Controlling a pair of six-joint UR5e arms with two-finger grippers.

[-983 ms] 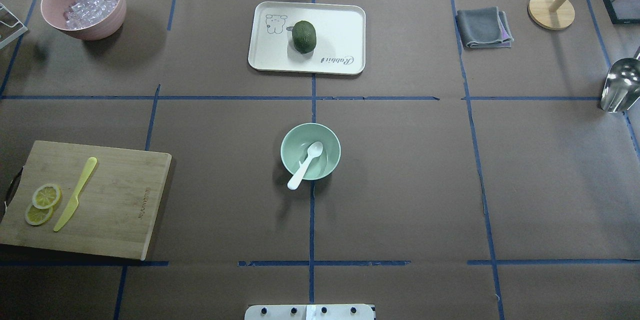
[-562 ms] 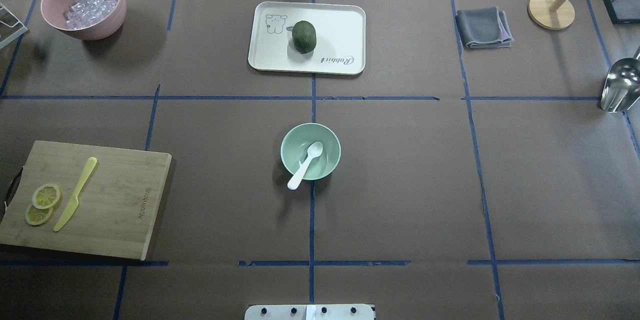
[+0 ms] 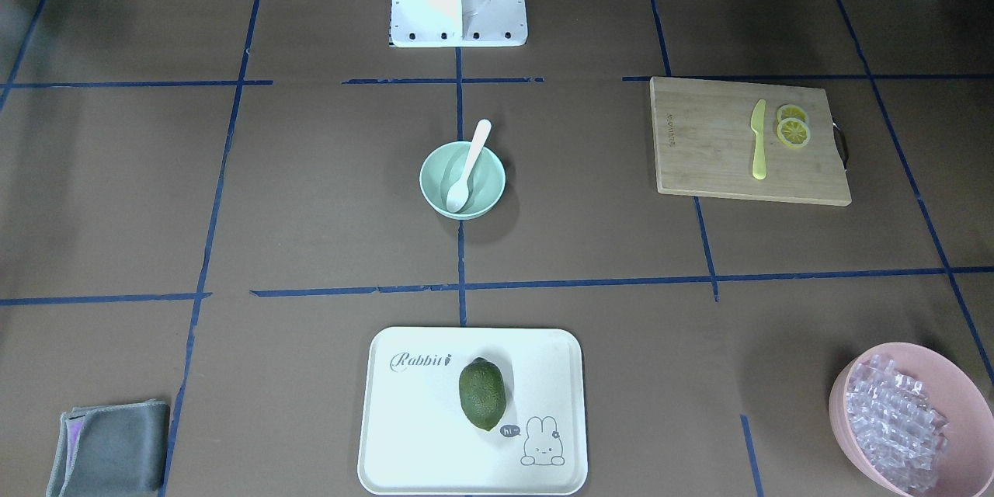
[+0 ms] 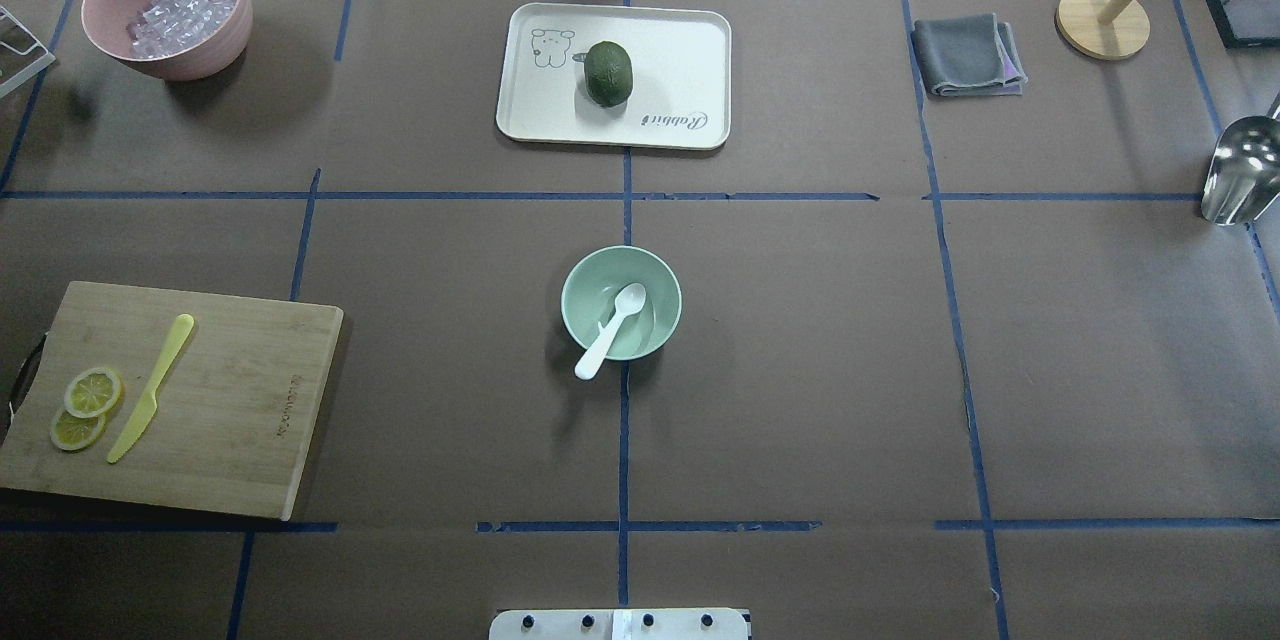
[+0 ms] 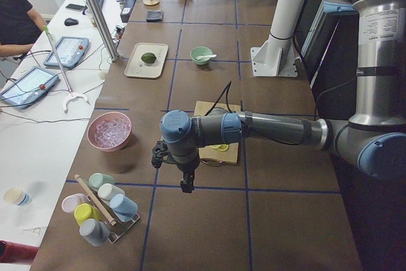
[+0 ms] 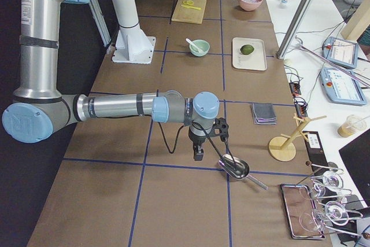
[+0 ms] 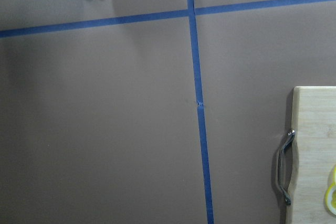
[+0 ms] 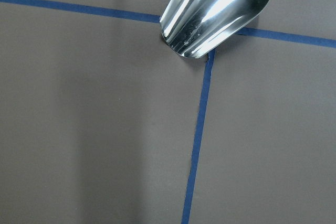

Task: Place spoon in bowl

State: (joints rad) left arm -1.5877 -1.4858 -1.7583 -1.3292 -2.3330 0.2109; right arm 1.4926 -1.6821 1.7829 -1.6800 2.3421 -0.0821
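The white spoon [image 4: 612,325] lies in the mint-green bowl [image 4: 575,285] at the table's middle, scoop inside and handle resting over the near rim. Both also show in the front-facing view, the spoon [image 3: 466,167] in the bowl [image 3: 488,188]. Neither gripper touches them. My left gripper [image 5: 184,183] hangs over the table's left end, beyond the cutting board, and shows only in the exterior left view. My right gripper [image 6: 198,153] hangs over the right end beside the metal scoop [image 6: 234,167], and shows only in the exterior right view. I cannot tell whether either is open or shut.
A pink bowl of clear cubes [image 4: 165,10] stands far left. A white tray [image 4: 690,40] holds a green fruit [image 4: 608,73]. A cutting board [image 4: 230,400] carries a yellow knife [image 4: 150,388] and lemon slices. A grey cloth [image 4: 966,55] and a wooden stand [image 4: 1102,20] are far right.
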